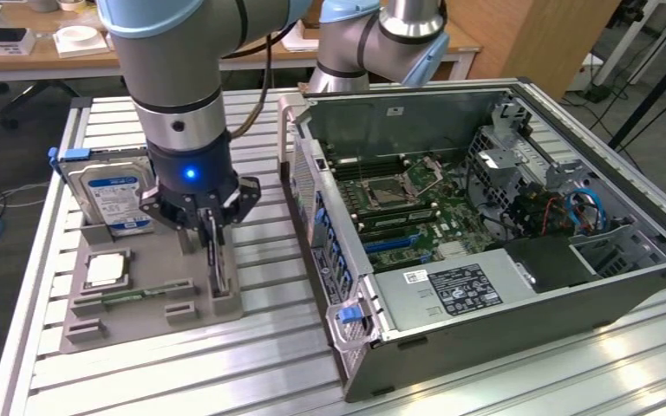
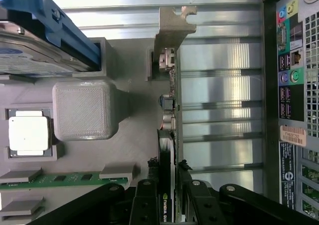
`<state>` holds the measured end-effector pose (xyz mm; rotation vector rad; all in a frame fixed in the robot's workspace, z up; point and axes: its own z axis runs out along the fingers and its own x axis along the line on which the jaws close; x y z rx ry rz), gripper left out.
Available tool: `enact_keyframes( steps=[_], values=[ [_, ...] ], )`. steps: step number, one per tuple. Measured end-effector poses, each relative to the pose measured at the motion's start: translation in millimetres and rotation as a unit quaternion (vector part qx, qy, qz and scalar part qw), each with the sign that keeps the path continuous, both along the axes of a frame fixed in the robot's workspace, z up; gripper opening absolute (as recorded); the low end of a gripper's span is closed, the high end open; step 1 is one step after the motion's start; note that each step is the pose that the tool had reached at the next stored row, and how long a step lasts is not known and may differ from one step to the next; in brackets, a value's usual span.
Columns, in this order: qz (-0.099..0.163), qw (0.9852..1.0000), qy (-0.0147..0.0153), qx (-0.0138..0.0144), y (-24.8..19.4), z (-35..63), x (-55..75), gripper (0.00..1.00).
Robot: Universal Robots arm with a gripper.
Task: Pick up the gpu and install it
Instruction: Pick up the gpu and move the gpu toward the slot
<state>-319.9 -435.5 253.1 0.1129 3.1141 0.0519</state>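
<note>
**benchrat:** ok, where's the gpu [image 1: 218, 276] right now?

**slotjockey:** It's standing on its edge in a slot of the grey fixture [image 1: 136, 334], on the desk [image 1: 194, 373], at the exterior view's left. The open computer case [image 1: 484, 338] is just to the right of it, lying on its side with the motherboard [image 1: 414, 208] showing.

**benchrat:** And the end effector [image 1: 209, 234]?

**slotjockey:** It's straight down on top of the card. In the wrist view the black fingers [image 2: 144, 200] sit one on each face of the gpu [image 2: 172, 135], pinched onto it. So it's clamped on the card, not hanging open. The silvery bracket [image 2: 172, 25] is at the end of the card away from the grip.

**benchrat:** Lifted or not?

**slotjockey:** Honestly can't tell, its lower edge looks down in the fixture.

**benchrat:** Other stuff on the fixture?

**slotjockey:** The hard drive [image 1: 114, 192] with the blue label stands upright at the far left. A processor chip [image 1: 104, 270] lies flat nearer, and a green memory strip [image 1: 136, 295] sits just in front of that.
</note>
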Motion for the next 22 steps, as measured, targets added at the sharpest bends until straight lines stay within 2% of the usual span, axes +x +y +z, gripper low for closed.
enact_keyframes(
  steps=[15,19,22],
  values=[
    [0.0,1.0,0.0,-0.0008,0.0,15.9,0.0,0.26],
    [0.0,1.0,0.0,-0.0008,0.0,23.6,0.0,0.26],
    [0.0,1.0,-0.0001,-0.0007,0.0,24.7,0.0,0.26]
  ],
)
